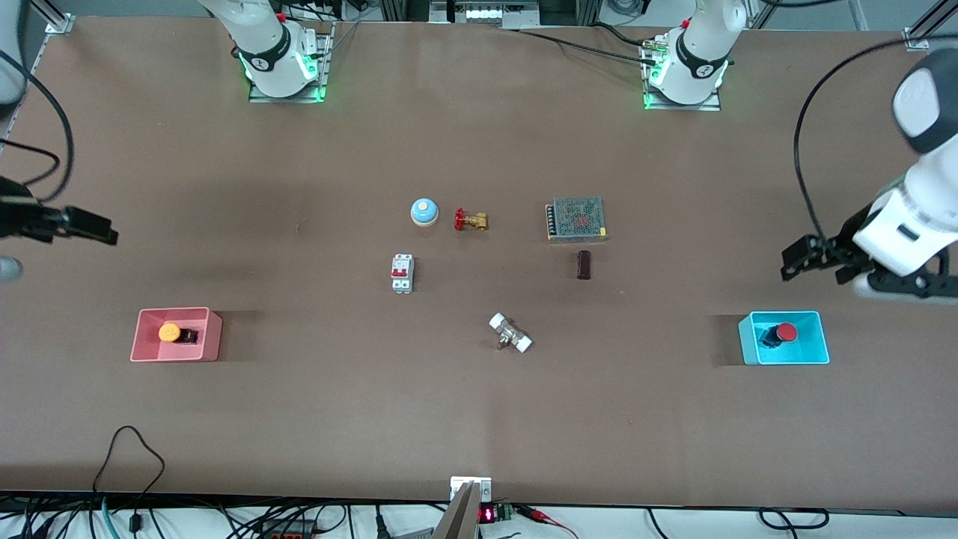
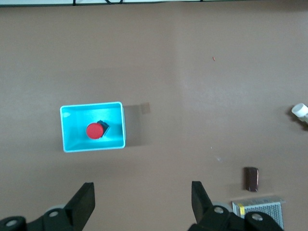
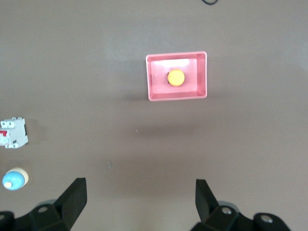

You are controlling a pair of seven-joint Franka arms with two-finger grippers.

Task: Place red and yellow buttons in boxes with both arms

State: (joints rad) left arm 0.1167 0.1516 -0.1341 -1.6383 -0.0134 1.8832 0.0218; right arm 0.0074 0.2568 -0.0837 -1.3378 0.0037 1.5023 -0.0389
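Two small mushroom-cap buttons sit delivered: red-capped button (image 1: 785, 332) in the bright cyan plastic tub (image 1: 816, 346), orange-yellow-capped button (image 1: 170, 332) in the salmon-pink plastic tub (image 1: 209, 340), each tub toward its own end edge of the brown table (image 1: 299, 419), with the left gripper (image 2: 142, 199) and right gripper (image 3: 139, 199) hovering spread wide and empty.

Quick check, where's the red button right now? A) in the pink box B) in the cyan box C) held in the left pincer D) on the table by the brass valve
B: the red button lies inside the cyan box, and the left wrist view shows the same, with the left pincer open, empty and clear of the box.
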